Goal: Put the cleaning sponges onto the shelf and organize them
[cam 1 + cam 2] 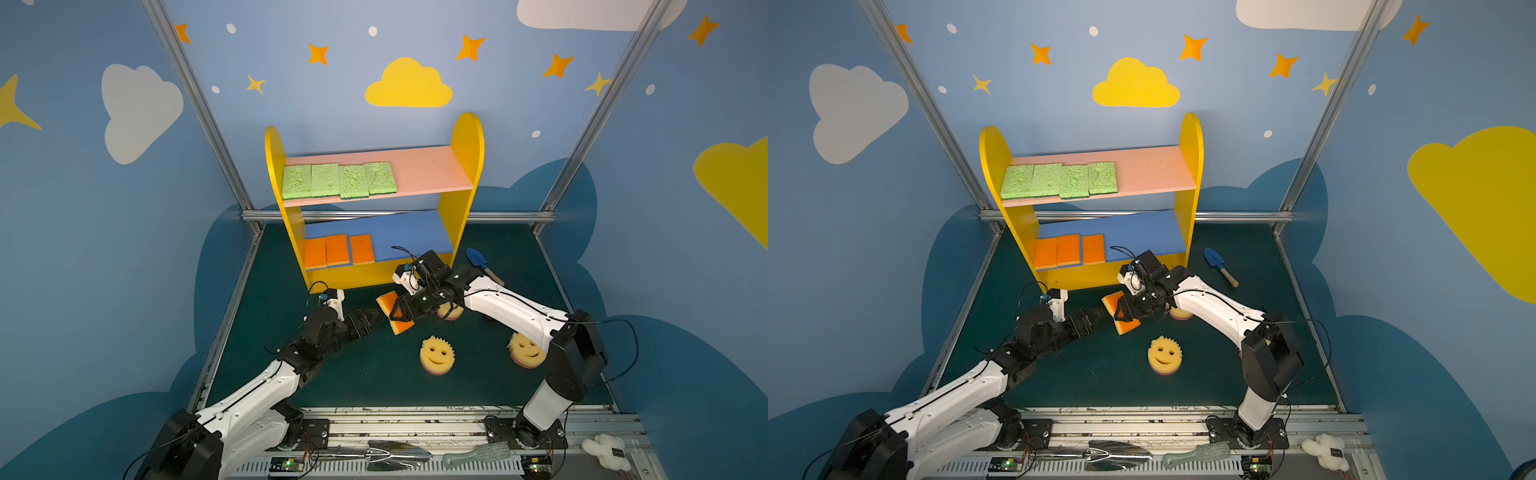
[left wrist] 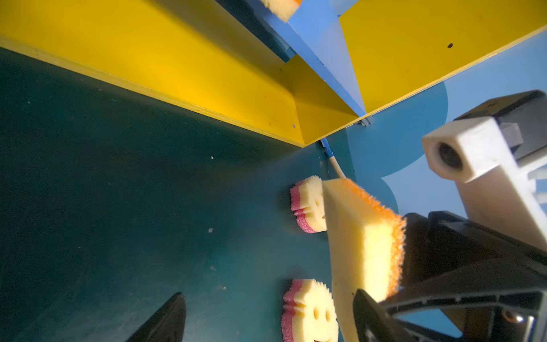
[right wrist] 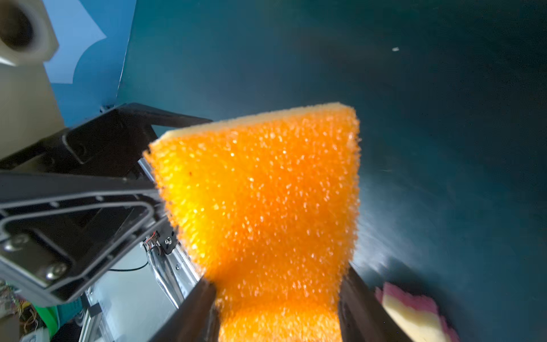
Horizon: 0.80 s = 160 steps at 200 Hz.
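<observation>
While the right gripper [image 1: 400, 316] pinches the orange sponge [image 1: 387, 302] in front of the shelf [image 1: 466, 174], the left gripper [image 1: 371, 319] gapes just beside that sponge.

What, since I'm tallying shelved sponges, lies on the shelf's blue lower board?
Three orange-topped sponges lie flat at the left end of the blue board, two touching, one slightly apart. The rest looks bare, but the right arm covers part of its front edge.
</observation>
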Each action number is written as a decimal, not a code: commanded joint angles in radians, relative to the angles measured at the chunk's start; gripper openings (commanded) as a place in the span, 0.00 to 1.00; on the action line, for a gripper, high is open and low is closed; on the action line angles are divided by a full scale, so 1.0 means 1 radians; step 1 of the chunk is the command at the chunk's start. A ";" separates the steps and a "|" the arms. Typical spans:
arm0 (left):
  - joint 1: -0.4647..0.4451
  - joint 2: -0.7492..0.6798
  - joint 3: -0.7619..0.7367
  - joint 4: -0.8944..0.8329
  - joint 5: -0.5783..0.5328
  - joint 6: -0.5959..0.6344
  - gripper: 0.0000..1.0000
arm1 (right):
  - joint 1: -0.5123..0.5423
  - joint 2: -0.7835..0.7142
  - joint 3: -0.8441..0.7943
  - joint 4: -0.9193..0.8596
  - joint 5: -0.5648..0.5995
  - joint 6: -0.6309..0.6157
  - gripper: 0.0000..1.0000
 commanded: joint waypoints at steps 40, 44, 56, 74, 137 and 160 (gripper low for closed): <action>0.006 0.022 0.037 0.031 -0.040 0.002 0.77 | 0.035 0.058 0.044 0.000 0.010 -0.003 0.55; 0.007 0.025 0.037 0.034 -0.039 0.001 0.77 | 0.037 0.059 0.044 0.001 0.010 -0.003 0.55; 0.008 0.035 0.037 0.041 -0.038 -0.002 0.77 | 0.043 0.063 0.046 0.005 0.005 -0.006 0.56; 0.009 0.053 0.037 0.055 -0.036 -0.010 0.75 | 0.049 0.065 0.048 0.015 -0.007 -0.007 0.55; 0.014 0.101 0.056 0.093 -0.026 -0.024 0.64 | 0.064 0.096 0.049 0.035 -0.034 -0.019 0.55; 0.014 0.099 0.056 0.096 -0.025 -0.029 0.64 | 0.065 0.104 0.051 0.032 -0.026 -0.019 0.55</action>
